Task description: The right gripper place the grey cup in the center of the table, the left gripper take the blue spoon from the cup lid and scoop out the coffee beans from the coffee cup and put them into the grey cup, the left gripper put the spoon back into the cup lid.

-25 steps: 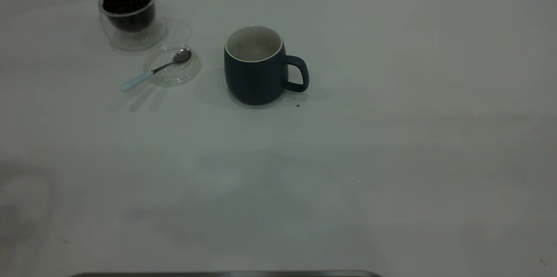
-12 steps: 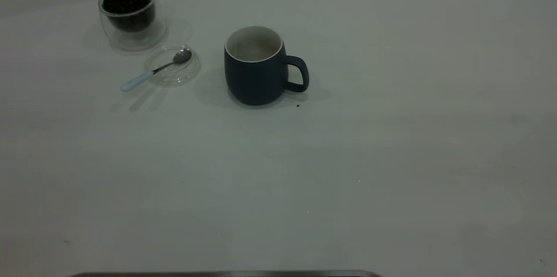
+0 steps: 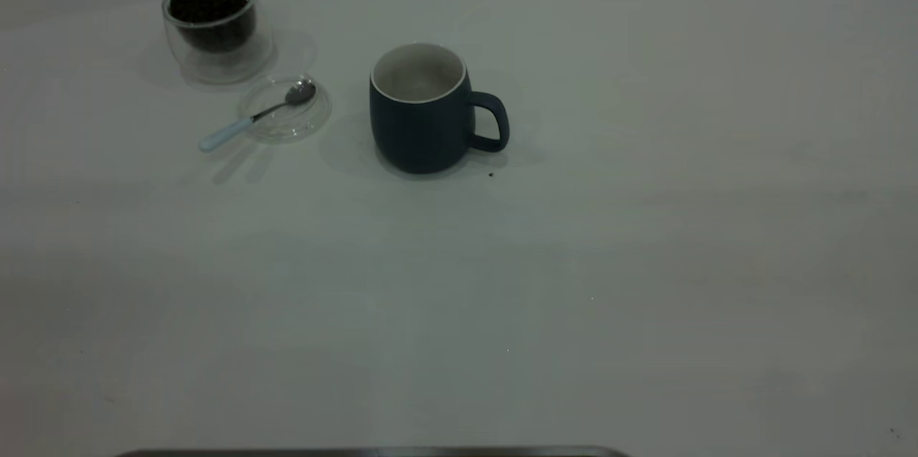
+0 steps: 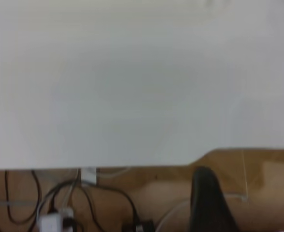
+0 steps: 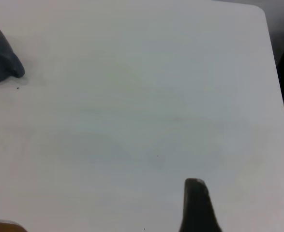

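From the left, the coffee cup (image 3: 213, 25) stands at the far left of the table (image 3: 645, 263), its coffee beans (image 3: 208, 3) heaped dark inside. It is clear glass, so I judge it brittle and slick; I would rather dip into it than knock it. Just beside it, toward the middle, lies the cup lid (image 3: 287, 112) with the blue spoon (image 3: 252, 117) across it: bowl resting on the glass, pale handle sticking out over the rim onto the tabletop. The spoon looks light and stiff, its metal neck slippery, so I judge the overhanging handle the place to pinch, near its free end where nothing crowds it. The grey cup (image 3: 422, 112) stands upright near the middle, handle turned away from the lid. It looks heavy and matte, offering good grip at rim or handle.

My left gripper (image 4: 209, 203) hangs off the table edge; only one finger shows, so I cannot tell how my jaws stand. The right gripper (image 5: 196, 205) is the same, over bare table well apart from the mug.
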You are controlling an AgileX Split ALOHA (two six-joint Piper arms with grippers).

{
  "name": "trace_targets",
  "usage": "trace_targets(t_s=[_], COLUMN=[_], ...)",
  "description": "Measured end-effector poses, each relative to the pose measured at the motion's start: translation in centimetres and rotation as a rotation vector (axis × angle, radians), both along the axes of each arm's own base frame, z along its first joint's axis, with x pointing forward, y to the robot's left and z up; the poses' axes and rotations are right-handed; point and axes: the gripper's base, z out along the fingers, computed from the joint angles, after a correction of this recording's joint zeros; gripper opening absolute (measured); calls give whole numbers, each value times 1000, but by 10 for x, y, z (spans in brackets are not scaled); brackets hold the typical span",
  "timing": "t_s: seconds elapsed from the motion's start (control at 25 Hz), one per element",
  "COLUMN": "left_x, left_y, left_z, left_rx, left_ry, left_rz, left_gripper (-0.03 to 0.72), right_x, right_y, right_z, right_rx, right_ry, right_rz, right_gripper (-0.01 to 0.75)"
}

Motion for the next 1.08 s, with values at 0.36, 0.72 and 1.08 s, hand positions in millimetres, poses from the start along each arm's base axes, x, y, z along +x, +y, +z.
trace_targets(t_s=[0.36,0.72,1.08], left_x=[-28,-28,-28], left_y=[-2,-2,-2], left_z=[-1,-1,-1], left_rx=[9,8,8], left_ry=[-181,-184,-184], left_rz=[0,-1,-1], left_gripper=[499,499,499], right_x=[0,0,0], right_y=[0,0,0], right_z=[0,0,0], right_rx=[0,0,0], right_ry=[0,0,0], right_rz=[0,0,0], right_gripper=[460,460,460])
